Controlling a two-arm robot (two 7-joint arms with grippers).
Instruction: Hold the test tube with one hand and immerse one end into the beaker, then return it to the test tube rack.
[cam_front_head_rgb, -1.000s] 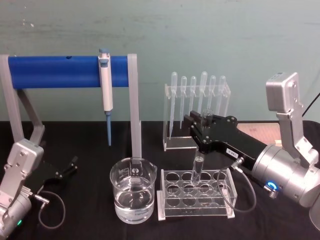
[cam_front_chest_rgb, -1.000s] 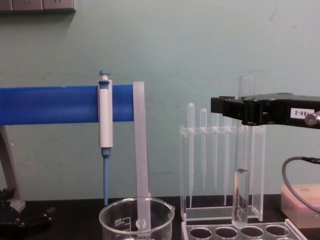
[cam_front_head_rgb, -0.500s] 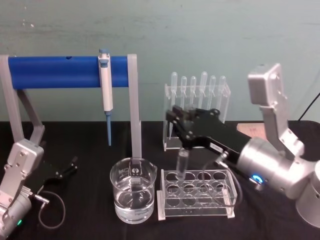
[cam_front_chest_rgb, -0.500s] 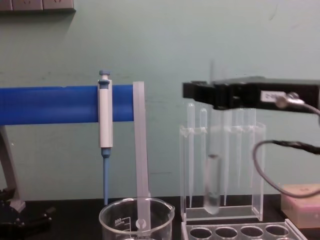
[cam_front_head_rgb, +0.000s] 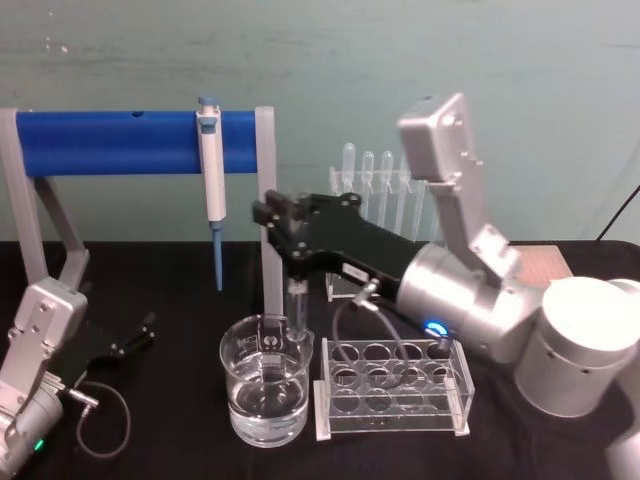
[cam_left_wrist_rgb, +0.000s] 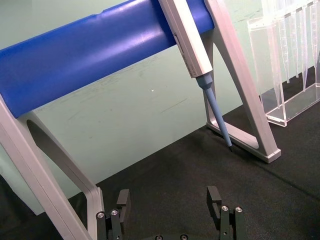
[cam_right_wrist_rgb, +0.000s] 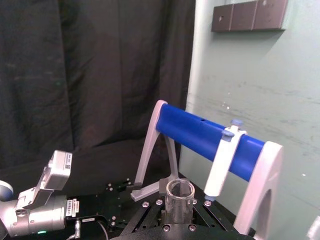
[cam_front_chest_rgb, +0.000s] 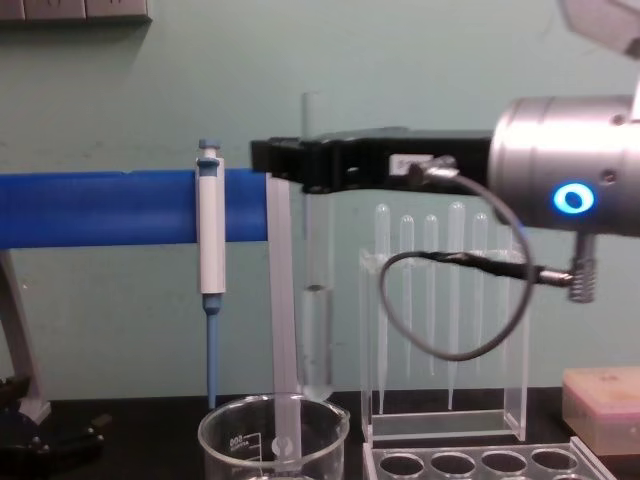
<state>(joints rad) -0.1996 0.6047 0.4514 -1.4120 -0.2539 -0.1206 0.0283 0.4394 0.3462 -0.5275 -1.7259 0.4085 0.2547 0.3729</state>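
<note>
Gripping the test tube (cam_front_chest_rgb: 316, 262) just below its open rim, the right gripper (cam_front_chest_rgb: 292, 166) has its black jaws closed flat against the glass and holds the tube upright over the beaker (cam_front_chest_rgb: 272, 438); in the chest view the tube's rounded end hangs just above the beaker's rim, clear of the liquid that fills the beaker's lower part; a liquid line shows partway up the tube itself. The arm reaches in from the right, its silver body and glowing blue ring above the clear test tube rack (cam_front_head_rgb: 394, 388), which stands just beside the beaker on the black table (cam_front_head_rgb: 170, 420). Behind the beaker stands a blue bar frame (cam_front_head_rgb: 110, 142) with a white-and-blue pipettor (cam_front_head_rgb: 211, 170) hanging from it; a clear stand of pipettes (cam_front_chest_rgb: 445, 300) is farther back. The left gripper (cam_left_wrist_rgb: 168, 200) rests low at the table's left side, well apart from the glassware, its fingers spread wide with nothing between them.
</note>
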